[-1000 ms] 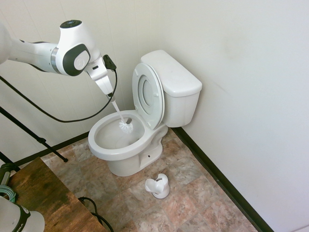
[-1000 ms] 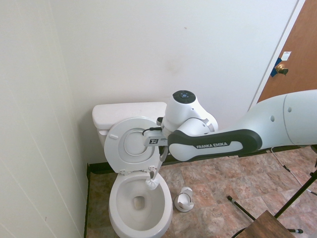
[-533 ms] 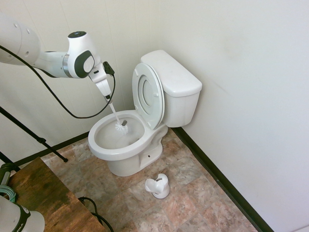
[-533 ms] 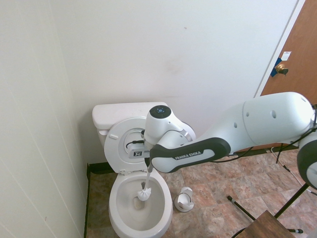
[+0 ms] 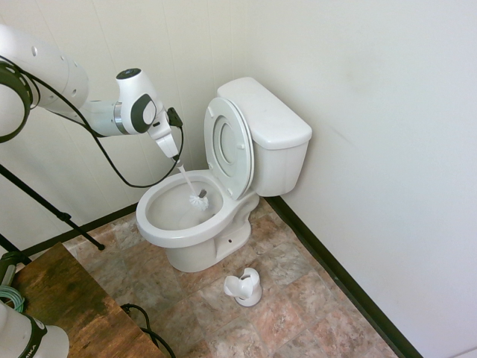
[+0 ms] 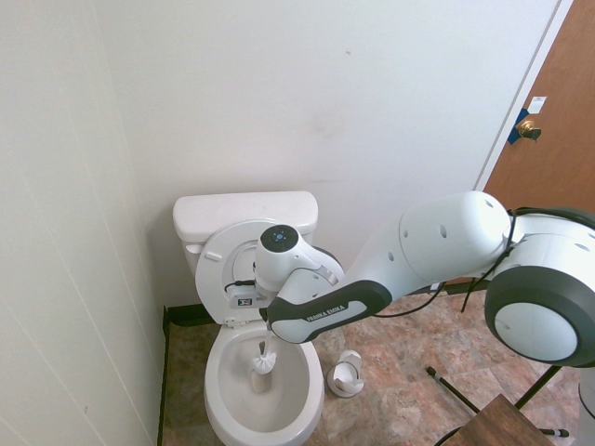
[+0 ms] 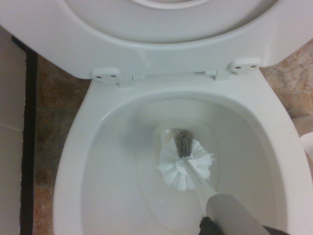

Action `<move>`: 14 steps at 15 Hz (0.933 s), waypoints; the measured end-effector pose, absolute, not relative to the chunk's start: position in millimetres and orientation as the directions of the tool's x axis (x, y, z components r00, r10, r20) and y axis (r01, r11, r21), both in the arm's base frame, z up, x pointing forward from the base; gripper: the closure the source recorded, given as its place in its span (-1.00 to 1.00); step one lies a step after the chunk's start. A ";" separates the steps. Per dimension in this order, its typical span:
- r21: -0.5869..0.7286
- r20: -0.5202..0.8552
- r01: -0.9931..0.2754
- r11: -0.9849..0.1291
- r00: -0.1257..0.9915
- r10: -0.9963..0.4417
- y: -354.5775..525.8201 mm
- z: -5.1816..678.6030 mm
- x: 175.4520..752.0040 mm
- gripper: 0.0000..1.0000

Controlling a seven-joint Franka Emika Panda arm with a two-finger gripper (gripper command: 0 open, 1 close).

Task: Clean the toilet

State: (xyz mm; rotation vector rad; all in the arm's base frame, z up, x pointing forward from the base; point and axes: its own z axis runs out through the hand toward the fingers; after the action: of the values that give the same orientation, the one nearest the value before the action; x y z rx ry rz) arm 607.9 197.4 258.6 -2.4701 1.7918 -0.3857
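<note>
Directly below the end effector (image 5: 177, 158) lies the open bowl of the toilet (image 5: 195, 216), and the end effector is clamped on the white handle of a toilet brush (image 5: 197, 200) whose bristle head sits low inside the bowl, near the drain opening. All around the brush head the white bowl wall curves up to the rim, with free room on every side of the bristles in the wrist view. Just behind the end effector the raised seat and lid (image 6: 232, 269) stand upright against the tank (image 5: 270, 119). Alongside the bowl a side wall runs close by. Well off to the side, on the tiled floor (image 5: 298, 298), rests the empty brush holder (image 5: 244, 286). Further away stands a brown door (image 6: 558, 121).
</note>
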 end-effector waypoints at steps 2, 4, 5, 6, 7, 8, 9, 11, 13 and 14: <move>-0.197 0.166 -0.928 -0.316 0.286 -0.944 203.6 243.3 612.8 1.00; -0.196 0.168 -0.929 -0.314 0.283 -0.944 210.7 229.6 616.2 1.00; -0.198 0.170 -0.930 -0.310 0.279 -0.945 214.3 225.0 618.2 1.00; -0.199 0.172 -0.931 -0.307 0.275 -0.946 216.9 221.2 620.5 1.00; -0.202 0.174 -0.931 -0.302 0.270 -0.947 219.5 218.2 623.4 1.00; -0.205 0.174 -0.933 -0.297 0.264 -0.949 222.5 214.5 625.8 1.00; -0.211 0.174 -0.933 -0.291 0.257 -0.951 225.5 210.9 628.1 1.00; -0.219 0.175 -0.932 -0.288 0.253 -0.951 232.8 203.4 631.9 1.00; -0.224 0.176 -0.929 -0.293 0.257 -0.950 240.7 198.5 635.1 1.00; -0.224 0.176 -0.929 -0.295 0.259 -0.950 244.9 194.7 635.8 1.00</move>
State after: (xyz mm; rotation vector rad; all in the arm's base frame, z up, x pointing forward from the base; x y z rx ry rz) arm 635.8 244.9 194.7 -2.4327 1.8187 -0.4266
